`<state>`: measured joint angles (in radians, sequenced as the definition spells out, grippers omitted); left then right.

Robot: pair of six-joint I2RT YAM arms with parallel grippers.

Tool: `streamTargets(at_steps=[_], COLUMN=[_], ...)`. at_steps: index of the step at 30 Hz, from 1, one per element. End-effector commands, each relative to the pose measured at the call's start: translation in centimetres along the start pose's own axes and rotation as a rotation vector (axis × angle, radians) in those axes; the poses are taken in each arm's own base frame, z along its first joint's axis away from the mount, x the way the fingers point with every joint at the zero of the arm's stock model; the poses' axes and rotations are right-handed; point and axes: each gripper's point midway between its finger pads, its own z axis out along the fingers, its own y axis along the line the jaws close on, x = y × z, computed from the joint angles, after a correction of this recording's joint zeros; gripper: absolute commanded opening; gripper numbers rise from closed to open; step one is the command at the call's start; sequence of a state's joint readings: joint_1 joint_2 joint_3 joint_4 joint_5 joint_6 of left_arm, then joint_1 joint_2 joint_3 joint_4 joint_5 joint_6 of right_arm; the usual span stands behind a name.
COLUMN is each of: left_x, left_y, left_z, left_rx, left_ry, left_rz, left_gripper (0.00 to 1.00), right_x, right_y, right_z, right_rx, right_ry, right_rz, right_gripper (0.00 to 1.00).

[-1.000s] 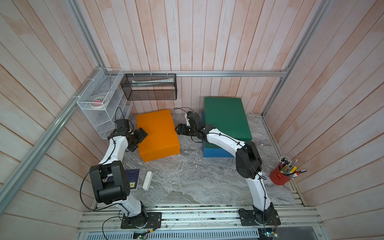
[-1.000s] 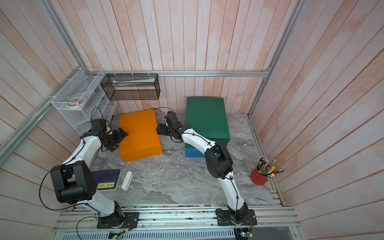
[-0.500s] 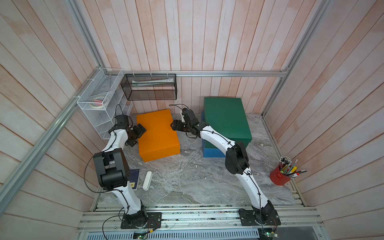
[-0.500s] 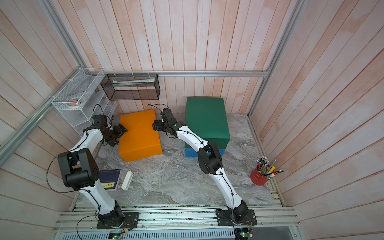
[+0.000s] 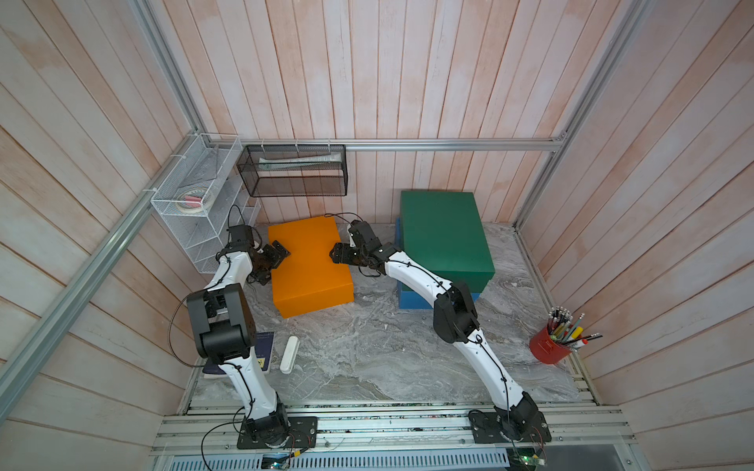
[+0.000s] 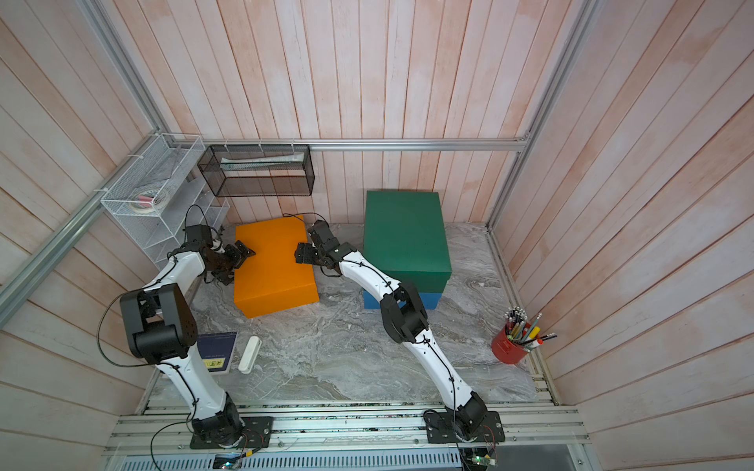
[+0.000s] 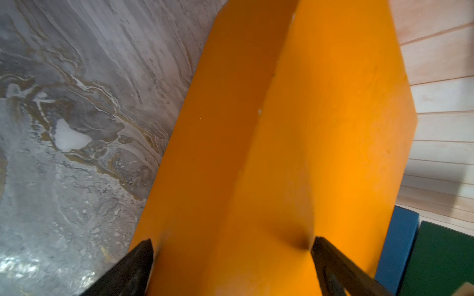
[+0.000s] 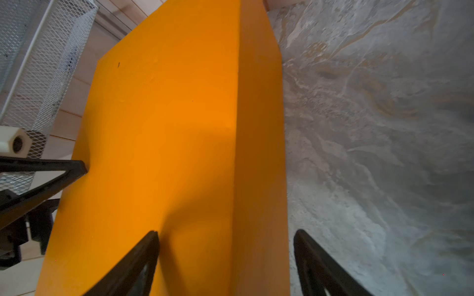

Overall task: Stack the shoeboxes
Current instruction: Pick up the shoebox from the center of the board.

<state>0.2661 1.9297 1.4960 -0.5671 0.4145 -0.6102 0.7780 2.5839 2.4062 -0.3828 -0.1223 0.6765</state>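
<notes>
Pretty sure it's a robot lab cell mocked up as a room: pale wood-plank walls [image 5: 367, 81] in silver aluminium framing [image 5: 449, 144], white wire-mesh shelf [image 5: 191, 191] upper left, red cup of pencils [image 5: 546, 350] lower right, two white robot arms [image 5: 485, 367] bolted along the bottom.

The orange rectangular cardboard shoebox [image 5: 310, 265] has a matt, smooth surface, as has the dark green cardboard shoebox [image 5: 442, 232]. The grey marbled worktop [image 5: 367, 354] shines a little. The pale wooden wall planks [image 5: 367, 73] look matt
</notes>
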Motion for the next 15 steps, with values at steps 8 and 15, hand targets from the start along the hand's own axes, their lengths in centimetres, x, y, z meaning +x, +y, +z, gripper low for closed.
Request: streamTargets(at_steps=[8,15], left_x=[2.2,3.0], left_y=[0.0,-1.1], left_z=[-0.5,0.5], left_rx=[0.027,0.059], left_ry=[0.033,0.062], left_rz=[0.011,0.014], left_gripper=[1.00,1.00], right_x=[7.1,7.8], right_y=[2.5,1.0], right_z=[-2.3,-4.5], right_rx=[-0.059,-0.048], right_ry=[0.125,0.086], right_rz=[0.008,0.054], right_gripper=[0.83,0.83])
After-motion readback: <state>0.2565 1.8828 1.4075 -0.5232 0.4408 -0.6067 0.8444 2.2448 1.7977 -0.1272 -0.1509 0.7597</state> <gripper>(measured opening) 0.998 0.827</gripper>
